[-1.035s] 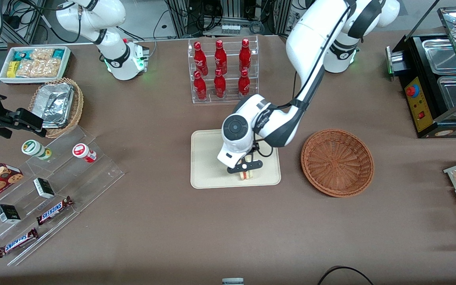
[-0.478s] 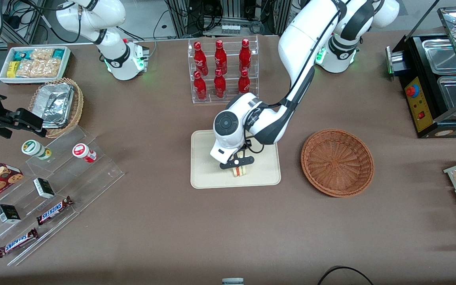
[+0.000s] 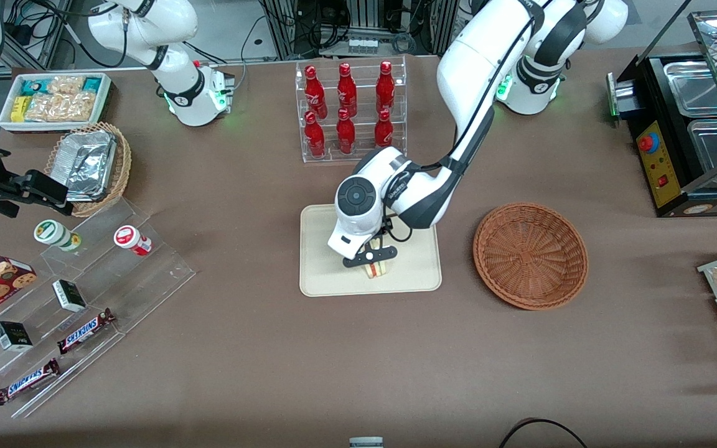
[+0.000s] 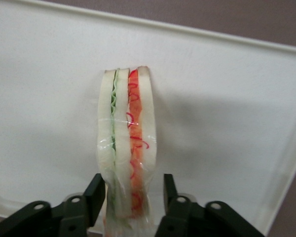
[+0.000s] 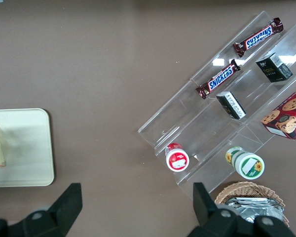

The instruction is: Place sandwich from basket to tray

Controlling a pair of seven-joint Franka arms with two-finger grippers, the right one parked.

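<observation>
brown table point(image 3: 259, 348) | left arm bent low over tray point(image 3: 324, 274); gripper point(image 3: 373, 261) releasing sandwich point(image 4: 126, 148) (upright) on it

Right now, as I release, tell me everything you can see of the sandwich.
The sandwich is a thin wedge of pale bread slices with a green layer and a red-orange layer showing on its cut edge, wrapped in clear film that wrinkles across it. It stands on edge over the cream tray, near the tray's middle. The gripper has one finger beside each bread face, letting it go; whether its bottom already rests on the tray is unclear. The basket beside the tray holds nothing.
</observation>
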